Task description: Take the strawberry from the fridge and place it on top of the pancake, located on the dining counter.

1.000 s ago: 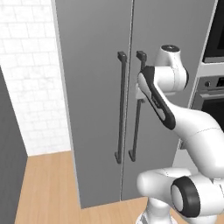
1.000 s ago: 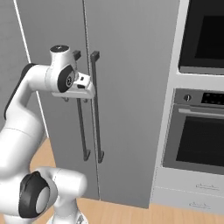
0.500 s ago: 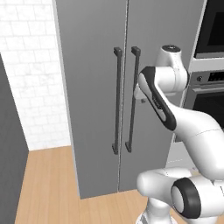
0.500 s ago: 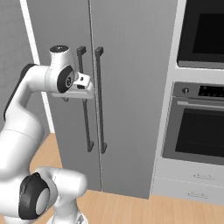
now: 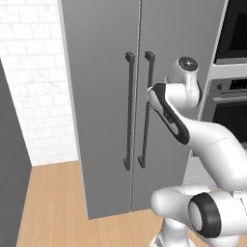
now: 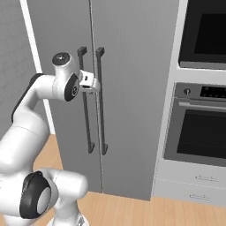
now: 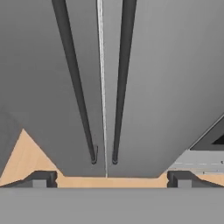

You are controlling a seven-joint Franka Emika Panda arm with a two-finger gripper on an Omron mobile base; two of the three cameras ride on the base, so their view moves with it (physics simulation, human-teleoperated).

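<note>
You are only starting: the gripper (image 7: pixel 108 178) is hanging with jaws apart before the fridge (image 5: pixel 101 58), handles at twelve o'clock (doors shut, strawberry presumably inside), everything remaining.

A white brick-tiled wall (image 5: pixel 34 82) fills the left side of the left base view, with a dark grey panel (image 5: pixel 10 178) at the near left edge. The floor (image 5: pixel 53 207) is light wood planks. To the right stands a white oven tower (image 6: pixel 176 66) — 2 black-glass wall ovens (image 6: pixel 196 132) stacked, with 2 pale drawers (image 6: pixel 194 183) below. Lighting is even and soft — no hard shadows.
</note>
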